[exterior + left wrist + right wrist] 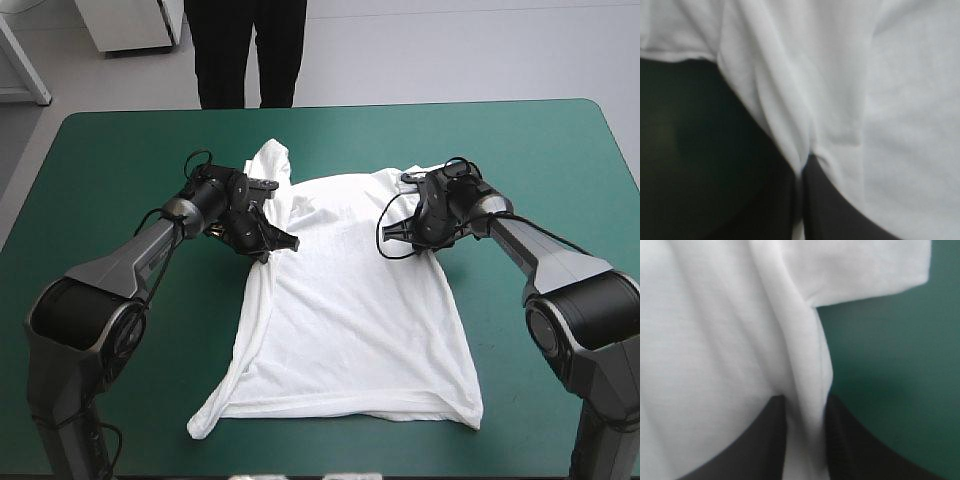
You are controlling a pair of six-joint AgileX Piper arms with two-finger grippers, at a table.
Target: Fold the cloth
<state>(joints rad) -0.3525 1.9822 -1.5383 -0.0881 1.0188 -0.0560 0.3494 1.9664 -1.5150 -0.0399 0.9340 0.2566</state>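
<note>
**High view.** Item: T-shirt (350,320), white, short-sleeved, spread on the teal-green table (120,150). Its shoulder end lies between the two end effectors and its hem lies well clear of both. The left end effector (268,243) sits at one shoulder and the right end effector (412,238) at the other. The edge running from the left one down to the hem is rumpled and rolled inward. The wrists cover both sets of fingertips, and you cannot make out the collar.

**Left wrist view.** The black fingers (830,210) are all but together, with a thin sliver of white cloth caught between them. Ahead of them the sheet rises in a soft ridge. The view is blurred, so you cannot count the layers.

**Right wrist view.** The fingers (765,440) are closing on a narrow fold. A sleeve lies ahead of them, and there is bare table beside it.

**Handling, as a judgement.** The cloth is light, limp and not fragile. It will sag, drag and crease rather than hold a line. Take it at the shoulder seams, both sides alike, and expect thin cloth to slip from a shallow pinch.
</note>
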